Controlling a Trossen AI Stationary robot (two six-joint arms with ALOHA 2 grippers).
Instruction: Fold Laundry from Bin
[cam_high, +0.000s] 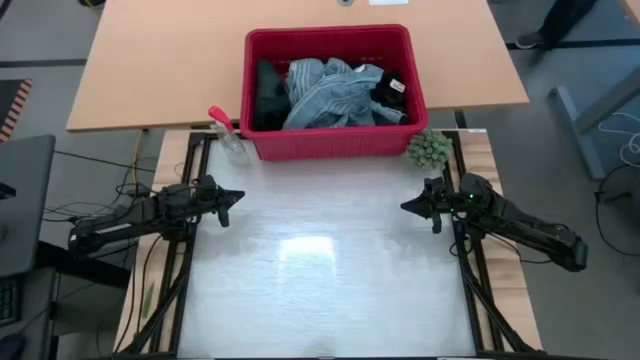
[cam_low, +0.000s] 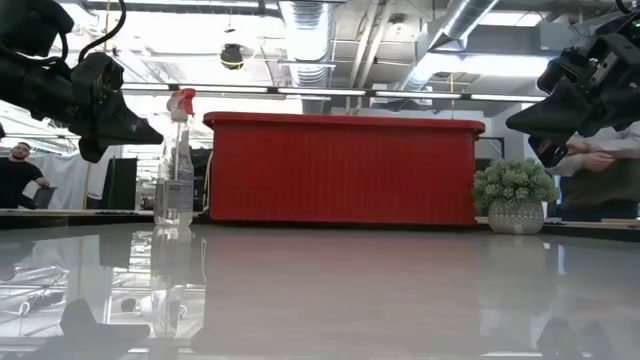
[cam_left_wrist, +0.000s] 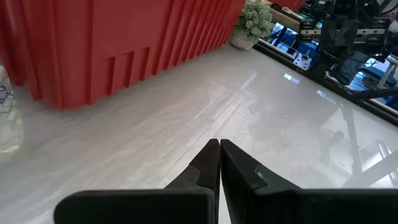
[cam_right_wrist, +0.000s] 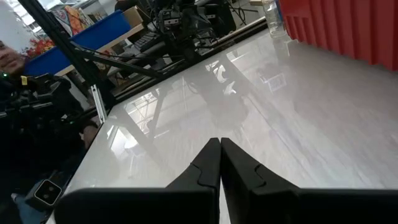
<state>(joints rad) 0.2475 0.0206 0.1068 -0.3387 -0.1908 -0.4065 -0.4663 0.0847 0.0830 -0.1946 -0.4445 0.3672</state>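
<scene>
One red bin (cam_high: 333, 148) stands ahead of and between the two grippers, the laundry (cam_high: 330, 93) heaped inside: denim, a striped piece and two dark pieces, their edges hard to separate. One spray bottle (cam_high: 226, 130) stands at the bin's corner ahead of the left gripper (cam_high: 234, 198); one small green plant (cam_high: 428, 150) sits just ahead of the right gripper (cam_high: 408, 207). Both grippers hover over the bare white table (cam_high: 320, 290), fingers pressed together, holding nothing.

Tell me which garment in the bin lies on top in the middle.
The light blue jeans: crumpled mid-bin, between a dark piece and a black one.
</scene>
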